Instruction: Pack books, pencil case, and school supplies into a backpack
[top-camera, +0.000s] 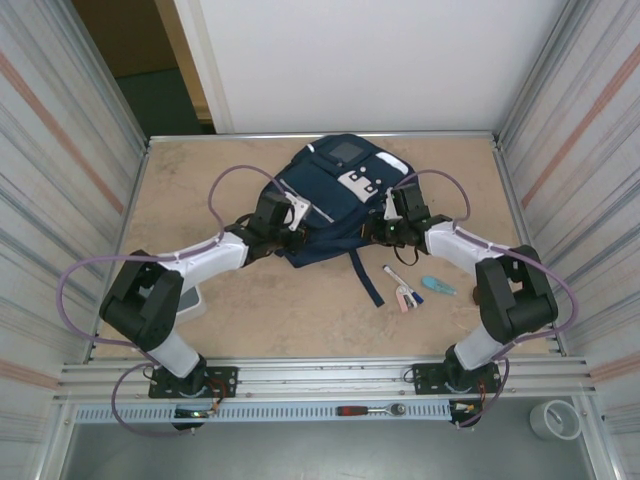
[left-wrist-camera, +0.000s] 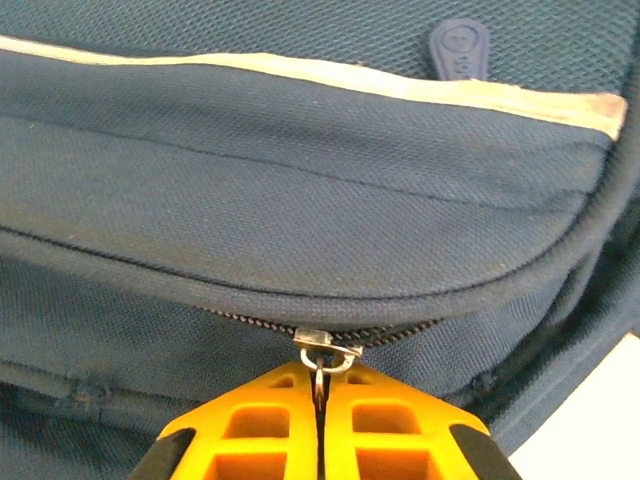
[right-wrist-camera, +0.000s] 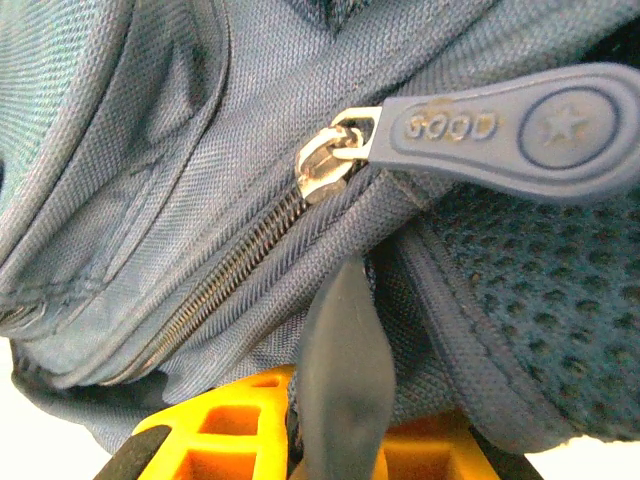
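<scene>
Your left pincer (left-wrist-camera: 320, 392) clamps the zipper ring (left-wrist-camera: 322, 366), and your right pincer (right-wrist-camera: 335, 395) pinches a pull tab (right-wrist-camera: 340, 335), seemingly to steady the backpack (top-camera: 325, 190) for unzipping.

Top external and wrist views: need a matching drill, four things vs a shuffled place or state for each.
Things:
1. large navy-blue fabric backpack
2. small light-blue piece
3. left arm's orange fingers
4. right arm's orange fingers

Place or state:
A. shut on a dark-blue rubber strip
B. shut on a small metal zipper ring
C. mid-table, toward the far edge
D. just right of the pink-and-white sticks

Pairs: 1-C, 2-D, 3-B, 4-A
</scene>
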